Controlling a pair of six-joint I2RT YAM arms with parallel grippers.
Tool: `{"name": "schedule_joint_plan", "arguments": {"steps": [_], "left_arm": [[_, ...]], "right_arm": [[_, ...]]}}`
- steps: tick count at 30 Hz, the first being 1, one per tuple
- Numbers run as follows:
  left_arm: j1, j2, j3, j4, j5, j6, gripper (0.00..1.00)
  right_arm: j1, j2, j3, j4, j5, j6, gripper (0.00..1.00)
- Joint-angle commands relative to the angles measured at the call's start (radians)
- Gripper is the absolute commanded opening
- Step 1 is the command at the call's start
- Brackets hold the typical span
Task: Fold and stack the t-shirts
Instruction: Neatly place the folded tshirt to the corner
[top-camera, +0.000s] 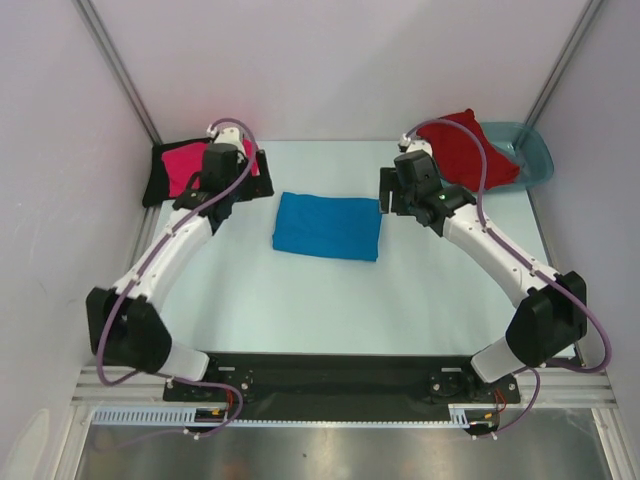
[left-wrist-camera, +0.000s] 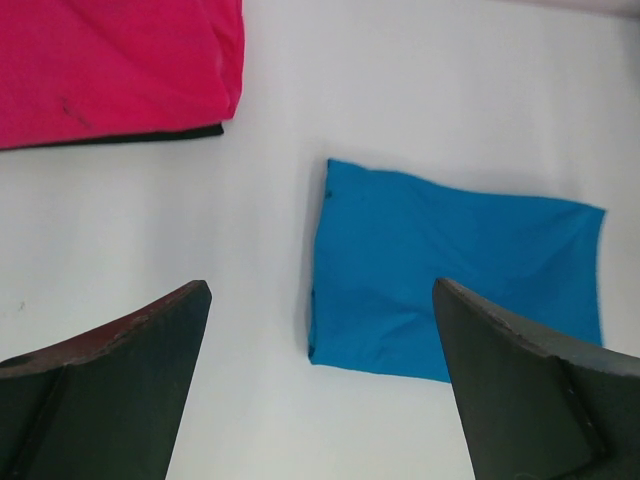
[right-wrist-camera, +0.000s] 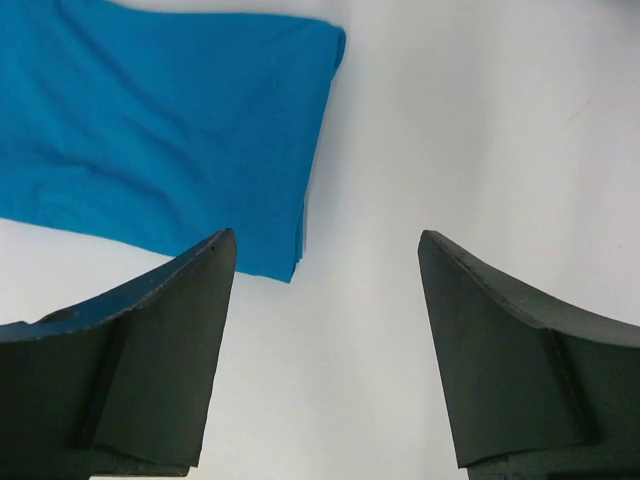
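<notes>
The blue t-shirt (top-camera: 328, 226) lies folded into a flat rectangle mid-table; it also shows as the blue t-shirt (left-wrist-camera: 455, 270) and the blue t-shirt (right-wrist-camera: 165, 130) in the wrist views. A hot pink t-shirt (top-camera: 185, 165) rests folded on a black one (top-camera: 157, 182) at the back left. The red t-shirt (top-camera: 470, 150) hangs bunched over the tub at the back right. My left gripper (left-wrist-camera: 320, 290) hovers open and empty above the table left of the blue shirt. My right gripper (right-wrist-camera: 325, 240) is open and empty just right of it.
A translucent teal plastic tub (top-camera: 535, 155) stands at the back right corner under the red shirt. White walls and metal frame posts close in the table on three sides. A black base rail (top-camera: 340, 380) runs along the near edge.
</notes>
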Motion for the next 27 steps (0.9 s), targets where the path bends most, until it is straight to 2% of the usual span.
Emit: {"name": "schedule_joint_plan", "arguments": {"steps": [1,11,14,16,19,27], "left_arm": [[0.026,0.080,-0.020,0.006,0.072,-0.023,1.00],[0.030,0.113,-0.066,0.045,0.049,-0.016,1.00],[0.056,0.172,-0.063,0.045,0.096,-0.014,1.00],[0.076,0.222,-0.068,0.071,0.200,-0.009,1.00],[0.093,0.265,-0.088,0.125,0.275,-0.011,1.00],[0.118,0.435,-0.100,0.243,0.403,-0.028,1.00]], "right_arm": [[-0.020,-0.047,-0.061,0.031,-0.059,0.005,0.79],[-0.111,-0.041,-0.110,0.080,-0.159,-0.006,0.79],[-0.123,-0.016,-0.092,0.068,-0.180,-0.012,0.79],[-0.122,-0.012,-0.085,0.056,-0.176,-0.021,0.79],[-0.129,-0.012,-0.084,0.048,-0.171,-0.027,0.79],[-0.151,-0.030,-0.098,0.044,-0.180,-0.038,0.80]]}}
